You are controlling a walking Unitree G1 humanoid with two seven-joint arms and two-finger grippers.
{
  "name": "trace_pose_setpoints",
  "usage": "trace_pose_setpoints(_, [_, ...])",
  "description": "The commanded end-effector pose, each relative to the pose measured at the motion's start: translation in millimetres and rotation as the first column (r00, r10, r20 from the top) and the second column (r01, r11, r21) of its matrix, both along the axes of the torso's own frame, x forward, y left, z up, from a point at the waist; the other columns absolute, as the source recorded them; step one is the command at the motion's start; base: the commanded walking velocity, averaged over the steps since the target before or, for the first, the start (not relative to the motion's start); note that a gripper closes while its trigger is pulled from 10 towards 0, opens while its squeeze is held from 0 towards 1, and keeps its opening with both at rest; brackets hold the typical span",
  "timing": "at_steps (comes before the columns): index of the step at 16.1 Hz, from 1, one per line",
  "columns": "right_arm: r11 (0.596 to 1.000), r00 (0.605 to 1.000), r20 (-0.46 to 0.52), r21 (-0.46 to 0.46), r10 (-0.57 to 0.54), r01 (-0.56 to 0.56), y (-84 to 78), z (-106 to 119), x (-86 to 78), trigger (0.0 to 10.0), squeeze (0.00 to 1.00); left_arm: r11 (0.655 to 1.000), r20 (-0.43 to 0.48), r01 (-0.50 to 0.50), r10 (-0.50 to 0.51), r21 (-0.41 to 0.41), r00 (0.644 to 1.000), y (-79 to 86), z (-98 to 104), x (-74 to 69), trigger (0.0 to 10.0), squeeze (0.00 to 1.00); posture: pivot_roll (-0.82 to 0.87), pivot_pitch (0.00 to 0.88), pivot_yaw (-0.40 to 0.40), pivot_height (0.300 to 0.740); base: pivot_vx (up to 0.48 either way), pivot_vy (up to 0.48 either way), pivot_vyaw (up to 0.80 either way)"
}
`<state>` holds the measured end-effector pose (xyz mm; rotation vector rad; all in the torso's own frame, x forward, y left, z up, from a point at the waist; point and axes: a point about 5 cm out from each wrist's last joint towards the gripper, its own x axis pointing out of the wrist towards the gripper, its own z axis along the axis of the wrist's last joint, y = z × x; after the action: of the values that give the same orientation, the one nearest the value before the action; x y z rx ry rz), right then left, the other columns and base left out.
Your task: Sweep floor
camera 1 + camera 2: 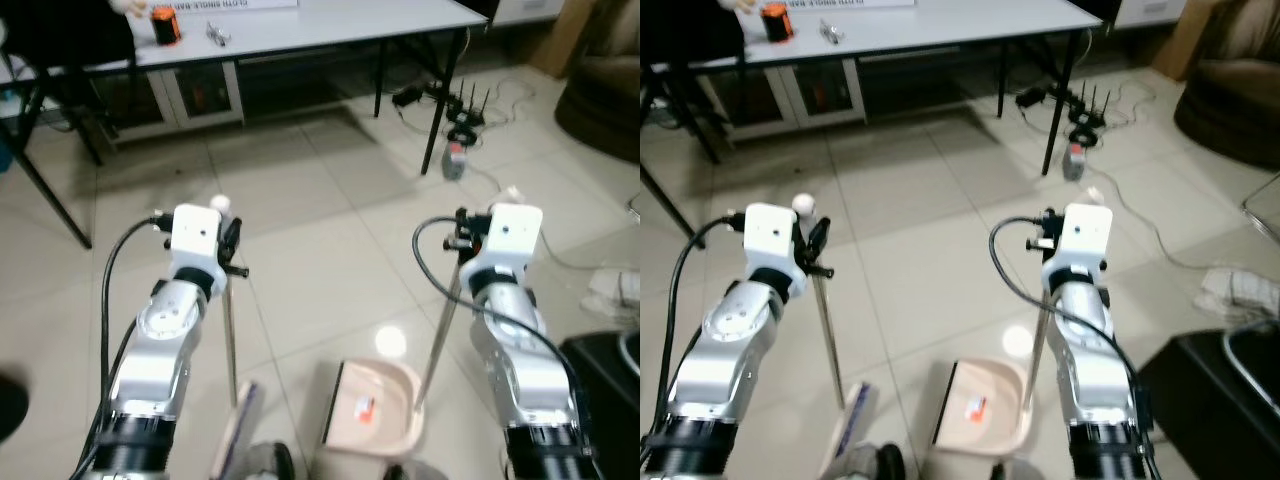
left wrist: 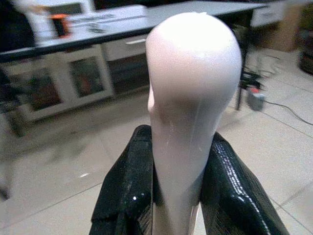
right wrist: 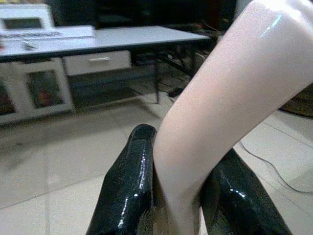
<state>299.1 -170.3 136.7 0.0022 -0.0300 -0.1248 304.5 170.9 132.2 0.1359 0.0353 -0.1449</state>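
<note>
My left gripper (image 1: 231, 238) is shut on the pale handle top (image 2: 193, 98) of a broom; its thin metal pole (image 1: 229, 330) runs down to the brush head (image 1: 238, 425) on the tiled floor. My right gripper (image 1: 462, 232) is shut on the pale handle (image 3: 230, 103) of a dustpan. That pole (image 1: 440, 325) slants down to the beige dustpan (image 1: 375, 408), which rests on the floor between my arms with a small orange-and-white scrap (image 1: 365, 406) inside. Black fingers (image 2: 122, 191) clamp each handle in the wrist views.
A long grey table (image 1: 330, 25) with an orange object (image 1: 165, 25) stands ahead, with black table legs (image 1: 40, 180) at the left. Cables, a router and a bottle (image 1: 455, 160) lie by the table's right leg. A dark bin (image 1: 610, 390) stands at my right.
</note>
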Motion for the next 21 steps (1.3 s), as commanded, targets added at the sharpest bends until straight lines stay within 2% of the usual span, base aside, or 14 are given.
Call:
trace_pose_setpoints(1, [1.000,0.998,0.055,0.027,0.009,-0.011,0.7,10.5,0.8,10.0,0.00,1.000,0.035,-0.001,0.001,0.017,0.999,1.2,8.0,-0.9,10.0,0.00,-0.10,0.000,0.047,0.740,-0.300,0.000,0.00])
trace_pose_setpoints(3, [0.995,0.996,0.070,0.078,0.059,-0.064,3.9,12.0,-1.9,10.0,0.00,1.000,0.034,-0.001,0.001,0.021,0.999,1.3,7.9,-1.4,10.0,0.00,-0.10,0.000,0.047,0.740,-0.296,0.000,0.00])
trace_pose_setpoints(8, [0.993,0.993,0.052,0.044,0.110,-0.112,12.2,7.9,-2.2,10.0,0.00,1.000,0.035,-0.008,0.007,0.026,0.999,2.9,7.9,-2.5,10.0,0.00,-0.09,0.000,0.044,0.740,-0.297,0.000,0.00])
trace_pose_setpoints(15, [0.991,0.991,0.036,0.041,0.128,-0.129,13.0,5.2,-3.1,10.0,0.00,1.000,0.038,-0.013,0.012,0.020,0.999,2.9,8.5,-3.1,10.0,0.00,-0.09,0.000,0.037,0.740,-0.297,0.000,0.00])
trace_pose_setpoints(18, [0.990,0.991,0.029,0.041,0.133,-0.135,12.9,4.3,-2.8,10.0,0.00,1.000,0.040,-0.013,0.013,0.010,0.999,3.0,9.5,-3.2,10.0,0.00,-0.09,0.000,0.033,0.740,0.000,0.000,0.00])
trace_pose_setpoints(21, [0.989,0.990,0.023,0.043,0.138,-0.138,13.4,3.0,-2.4,10.0,0.00,1.000,0.039,-0.016,0.016,0.004,0.999,4.4,9.1,-3.8,10.0,0.00,-0.09,0.000,0.029,0.740,0.000,0.339,0.00])
